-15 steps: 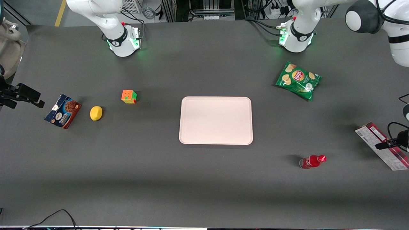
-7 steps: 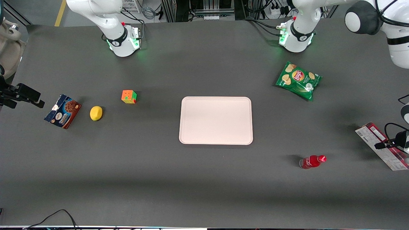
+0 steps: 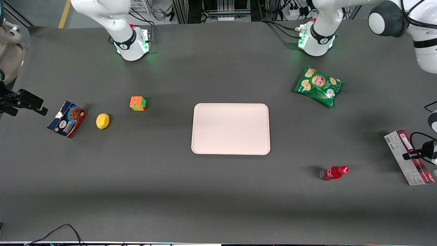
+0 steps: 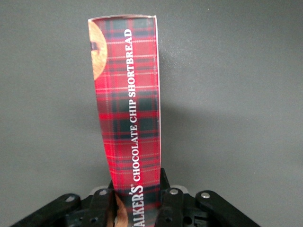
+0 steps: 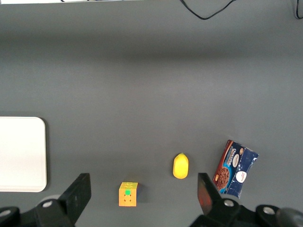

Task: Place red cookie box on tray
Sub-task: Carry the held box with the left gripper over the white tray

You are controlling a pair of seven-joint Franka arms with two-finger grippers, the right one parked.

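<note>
The red cookie box is at the working arm's end of the table, its whitish fine-print face up in the front view. My left gripper is shut on the box's middle there. In the left wrist view the box's red tartan side runs away from the gripper, with both fingers pressed against its sides and grey table beneath. The pale pink tray lies bare at the table's middle, well apart from the box. One end of the tray shows in the right wrist view.
A small red bottle lies between the tray and the held box, nearer the front camera. A green chips bag lies farther from the camera. Toward the parked arm's end sit a colour cube, a lemon and a blue cookie box.
The red cookie box has turned in the gripper's hold, its long axis swinging to point more toward the front camera, and its near end has shifted slightly away from the table's end.
</note>
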